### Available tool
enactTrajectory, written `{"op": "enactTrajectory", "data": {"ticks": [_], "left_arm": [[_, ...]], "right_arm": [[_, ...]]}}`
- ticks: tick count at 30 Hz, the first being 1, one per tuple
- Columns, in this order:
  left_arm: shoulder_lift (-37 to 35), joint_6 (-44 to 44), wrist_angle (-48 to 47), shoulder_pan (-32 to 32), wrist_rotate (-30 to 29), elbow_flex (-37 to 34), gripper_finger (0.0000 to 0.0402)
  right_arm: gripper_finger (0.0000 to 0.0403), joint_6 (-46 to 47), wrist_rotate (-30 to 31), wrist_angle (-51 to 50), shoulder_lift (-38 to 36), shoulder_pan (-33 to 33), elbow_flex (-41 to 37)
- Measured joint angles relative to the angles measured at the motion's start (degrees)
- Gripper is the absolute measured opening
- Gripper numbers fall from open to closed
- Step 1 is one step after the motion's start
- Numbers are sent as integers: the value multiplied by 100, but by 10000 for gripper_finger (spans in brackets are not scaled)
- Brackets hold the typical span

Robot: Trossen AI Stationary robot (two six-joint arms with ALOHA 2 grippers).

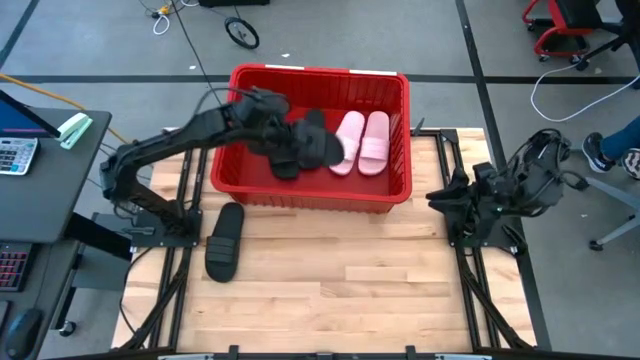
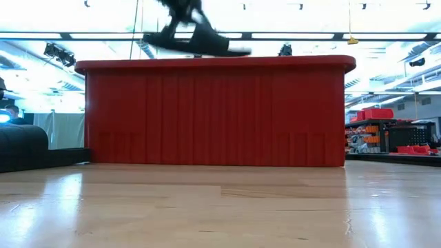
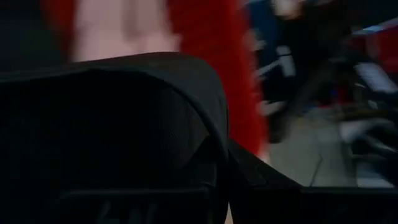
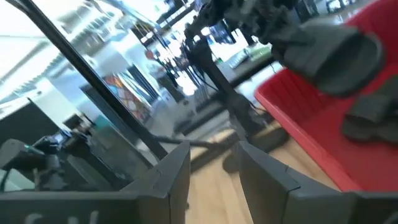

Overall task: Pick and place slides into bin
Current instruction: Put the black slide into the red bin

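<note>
The red bin (image 1: 320,195) stands at the table's far middle, with two pale pink slides (image 1: 360,142) lying in its right half. My left gripper (image 1: 283,132) reaches over the bin's left half, shut on a black slide (image 2: 200,43) that hangs just above the rim. More black shapes (image 4: 373,115) lie in the bin below it. Another black slide (image 1: 225,240) lies sole-down on the table in front of the bin's left corner. My right gripper (image 4: 214,165) is open and empty at the table's right side. My left gripper holds the black slide from above, its fingers pointing down over the bin. The wide strap (image 3: 124,124) fills the lower left of its wrist view and hides one finger, so the exact place of contact cannot be told. The slide hangs about level, clear of the bin's rim (image 2: 213,65).
Bare wooden table (image 1: 340,300) lies in front of the bin. My right arm (image 1: 500,190) is folded at the table's right edge. A desk with a keyboard and calculator (image 1: 20,150) stands to the left, off the table.
</note>
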Motion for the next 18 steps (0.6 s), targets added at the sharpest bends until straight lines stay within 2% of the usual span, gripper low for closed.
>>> {"op": "enactTrajectory", "data": {"ticks": [8,11,18], "left_arm": [[9,-1691,812,260,631,-1970,14],[9,-1912,1296,340,688,-2436,15],[2,-2536,1284,743,646,-3356,42]], "right_arm": [[139,564,-2,-536,50,0,-1],[139,569,-3,-552,67,0,-1],[139,690,0,-570,83,0,-1]]}}
